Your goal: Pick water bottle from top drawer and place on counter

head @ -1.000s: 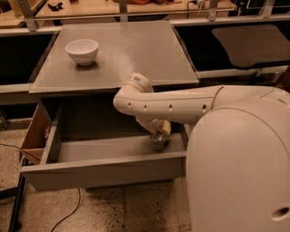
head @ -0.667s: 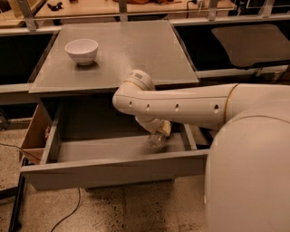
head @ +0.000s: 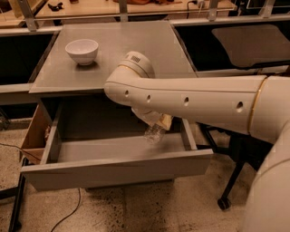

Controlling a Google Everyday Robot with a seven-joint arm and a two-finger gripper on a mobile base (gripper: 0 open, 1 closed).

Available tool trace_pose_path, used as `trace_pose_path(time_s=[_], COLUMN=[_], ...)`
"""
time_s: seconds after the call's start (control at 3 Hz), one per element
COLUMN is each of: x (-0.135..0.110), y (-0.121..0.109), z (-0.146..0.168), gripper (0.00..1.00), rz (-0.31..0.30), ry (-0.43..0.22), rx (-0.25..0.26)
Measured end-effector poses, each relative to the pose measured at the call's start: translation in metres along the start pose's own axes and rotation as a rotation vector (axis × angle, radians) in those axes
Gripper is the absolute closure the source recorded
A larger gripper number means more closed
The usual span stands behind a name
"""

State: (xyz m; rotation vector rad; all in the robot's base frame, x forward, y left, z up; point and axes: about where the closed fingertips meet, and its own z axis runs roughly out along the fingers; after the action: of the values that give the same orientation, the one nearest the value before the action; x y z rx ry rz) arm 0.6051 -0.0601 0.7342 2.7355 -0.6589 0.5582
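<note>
The top drawer (head: 113,174) of the grey cabinet stands pulled open toward me. My white arm reaches across it from the right, and my gripper (head: 159,123) sits under the arm's elbow at the drawer's right side, mostly hidden. It is shut on the clear ribbed water bottle (head: 153,132), which hangs tilted just above the drawer floor. The grey counter (head: 136,50) lies right behind and above the gripper.
A white bowl (head: 82,50) stands on the counter's back left. A cardboard box (head: 34,136) leans at the cabinet's left side. A black chair base with a caster (head: 224,201) is right of the drawer. A light wooden tabletop (head: 113,7) runs along the back.
My arm has swung up and to the left over the drawer. The bottle has risen slightly off the drawer floor with the gripper.
</note>
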Motion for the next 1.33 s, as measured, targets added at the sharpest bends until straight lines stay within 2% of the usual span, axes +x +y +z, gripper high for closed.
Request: trace_pose_path(time_s=[0.67, 1.0, 1.33], x=[0.003, 0.008, 0.026], y=[0.015, 0.030, 0.037], z=[-0.056, -0.091, -0.117], gripper=[1.00, 1.00, 1.00], rz=[0.026, 0.050, 0.061], ry=[0.035, 0.049, 0.036], rx=[-0.034, -0.055, -0.013])
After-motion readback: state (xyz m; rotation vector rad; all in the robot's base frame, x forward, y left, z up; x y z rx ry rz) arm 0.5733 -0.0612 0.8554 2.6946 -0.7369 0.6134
